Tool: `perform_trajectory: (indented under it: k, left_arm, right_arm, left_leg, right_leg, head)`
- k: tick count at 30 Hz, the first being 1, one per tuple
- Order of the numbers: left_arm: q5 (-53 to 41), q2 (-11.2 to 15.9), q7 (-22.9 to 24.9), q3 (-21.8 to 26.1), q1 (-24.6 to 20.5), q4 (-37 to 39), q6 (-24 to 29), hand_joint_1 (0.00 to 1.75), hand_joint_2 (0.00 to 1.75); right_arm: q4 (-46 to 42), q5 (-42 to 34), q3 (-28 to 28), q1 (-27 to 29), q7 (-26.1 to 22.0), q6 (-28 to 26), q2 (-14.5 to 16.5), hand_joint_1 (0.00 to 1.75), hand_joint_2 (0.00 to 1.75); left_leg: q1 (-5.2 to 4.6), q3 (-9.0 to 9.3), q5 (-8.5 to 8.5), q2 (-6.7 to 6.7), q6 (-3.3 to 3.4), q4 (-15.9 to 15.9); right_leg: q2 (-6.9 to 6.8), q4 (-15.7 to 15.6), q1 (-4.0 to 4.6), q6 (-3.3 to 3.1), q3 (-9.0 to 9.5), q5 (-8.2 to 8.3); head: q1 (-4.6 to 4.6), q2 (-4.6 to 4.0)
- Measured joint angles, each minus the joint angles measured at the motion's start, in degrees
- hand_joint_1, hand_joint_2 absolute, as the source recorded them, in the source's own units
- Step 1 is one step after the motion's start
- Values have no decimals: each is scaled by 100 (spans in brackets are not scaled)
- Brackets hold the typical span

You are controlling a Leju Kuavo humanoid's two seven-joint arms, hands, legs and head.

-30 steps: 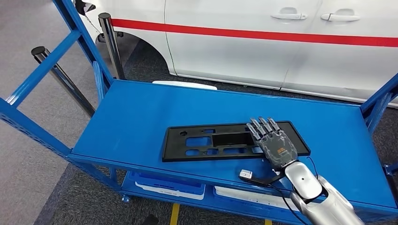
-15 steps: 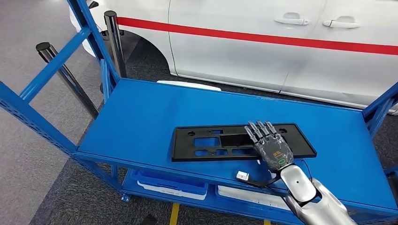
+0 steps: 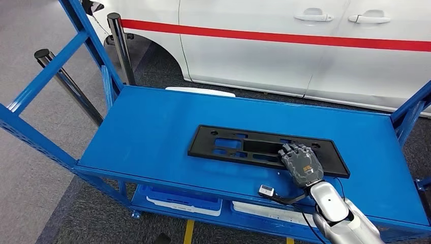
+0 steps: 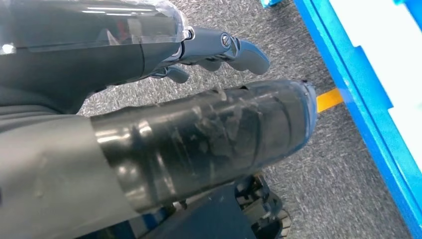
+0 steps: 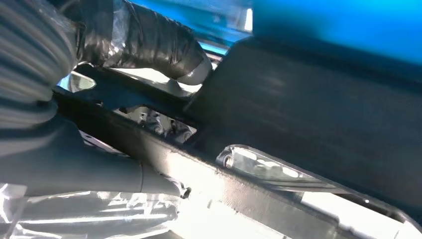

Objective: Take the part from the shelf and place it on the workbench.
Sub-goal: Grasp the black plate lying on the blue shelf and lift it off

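1. Part (image 3: 264, 150) — long black flat panel with rectangular cut-outs, lying slightly askew on the top deck of the blue shelf (image 3: 152, 132), toward the near edge and right of centre.
2. Right hand (image 3: 301, 163) — set on the part's right portion, fingers curled down over the panel at a cut-out; in the right wrist view, thumb (image 5: 149, 45) above the panel's black edge (image 5: 209, 169) and dark fingers visible through an opening. Grip apparently closed on the panel, though full contact of the fingertips cannot be confirmed.
3. Right arm (image 3: 335, 213) — silver, entering from the lower right, with a black bracket holding a small white camera just beside the wrist.
4. Left hand (image 4: 219, 47) — hanging over grey carpet beside the shelf's lower blue rail (image 4: 358, 104); fingers loosely curled, holding nothing.
5. Lower tier — white trays (image 3: 183, 201) visible beneath the deck.
6. Background — white car (image 3: 305, 46) with a red stripe behind the shelf; two black posts (image 3: 119, 46) at the left; a yellow floor line (image 3: 189, 231) below the shelf.
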Motion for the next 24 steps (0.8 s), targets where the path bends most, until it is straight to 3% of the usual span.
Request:
perform_trajectory:
  k: [2, 3, 4, 5, 8, 10, 14, 15, 18, 19, 20, 21, 22, 24]
  left_arm:
    - [14, 0, -2, 0, 9, 0, 1, 0, 0]
    - [23, 0, -3, 0, 19, 0, 1, 0, 0]
    - [31, 0, -4, 0, 28, 0, 2, 0, 0]
    - [36, 0, -8, 0, 35, 0, 3, 0, 0]
    - [42, 0, -21, 0, 37, 0, 14, 0, 0]
    - [49, 0, -27, 0, 37, 0, 20, 0, 0]
    - [70, 1, -39, 2, 53, 0, 22, 0, 0]
    - [78, 1, -43, 2, 49, 0, 22, 0, 0]
    - [102, 0, -54, 2, 50, 0, 22, 0, 0]
    - [108, 0, -56, 2, 56, 0, 22, 0, 0]
    - [113, 0, -61, 2, 59, 0, 22, 0, 0]
    - [118, -1, -67, 2, 61, 0, 22, 0, 0]
    - [122, -1, -76, 2, 61, 0, 22, 0, 0]
    - [127, -2, -92, 2, 56, 0, 22, 0, 0]
  right_arm:
    - [-24, -86, -95, 72, -6, -55, 6, 175, 175]
    - [-45, -133, -150, 125, -14, -94, 11, 175, 175]
    - [-74, -175, -214, 186, -25, -142, 16, 175, 175]
    - [-117, -213, -286, 249, -36, -190, 21, 175, 175]
    - [-283, -298, -522, 416, -49, -314, 25, 175, 175]
    - [-377, -345, -650, 496, -57, -361, 25, 175, 175]
    - [-582, -457, -907, 679, -169, -408, 25, 175, 175]
    - [-632, -490, -977, 710, -204, -424, 25, 175, 175]
    - [-754, -562, -1172, 811, -288, -475, 25, 175, 175]
    - [-795, -573, -1222, 859, -324, -495, 26, 175, 175]
    - [-841, -578, -1260, 904, -366, -527, 28, 175, 175]
    - [-906, -566, -1291, 942, -418, -584, 32, 175, 175]
    - [-988, -530, -1315, 975, -470, -670, 40, 175, 175]
    - [-1189, -373, -1343, 1020, -550, -904, 88, 175, 175]
  left_leg:
    - [22, -335, -357, 2, -46, 746]
    - [29, -486, -460, 3, -57, 1062]
    - [31, -556, -453, 3, -58, 1195]
    - [32, -523, -338, 3, -49, 1105]
    - [15, -23, 206, -1, 30, -4]
    - [-15, 155, 292, -5, 76, -398]
    - [-6, 194, 354, -5, 181, -515]
    - [6, 206, 377, -1, 216, -552]
    - [-2, 207, 387, 7, 264, -565]
    - [-5, 207, 382, 5, 267, -556]
    - [-5, 207, 372, 2, 265, -542]
    - [-2, 208, 357, -1, 257, -519]
    - [-1, 206, 333, -3, 239, -487]
    - [-26, 179, 283, -4, 185, -413]
  right_leg:
    - [-10, 1, 7, -27, -2, -2]
    - [-13, 2, 13, -28, -2, -3]
    - [-14, 3, 17, -29, -1, -4]
    - [-14, 3, 20, -29, 2, -5]
    - [-5, 5, 30, -6, 12, -12]
    - [4, -1, 39, 46, 0, -4]
    - [8, 52, 29, 174, -35, -56]
    - [9, 226, 27, 193, -115, -175]
    - [10, 1209, 20, 228, -578, -651]
    - [9, 1408, 18, 238, -672, -685]
    - [8, 1406, 15, 245, -670, -611]
    - [7, 1196, 10, 248, -566, -448]
    - [6, 833, 3, 246, -390, -262]
    - [8, 235, 12, 214, -95, -67]
  head:
    - [-2, 0]
    - [-2, 0]
    - [-2, 0]
    - [-2, 0]
    - [-1, 0]
    - [-1, 0]
    - [4, 0]
    - [5, 0]
    - [8, 0]
    - [9, 0]
    - [8, 0]
    - [9, 0]
    - [10, 0]
    - [7, 0]
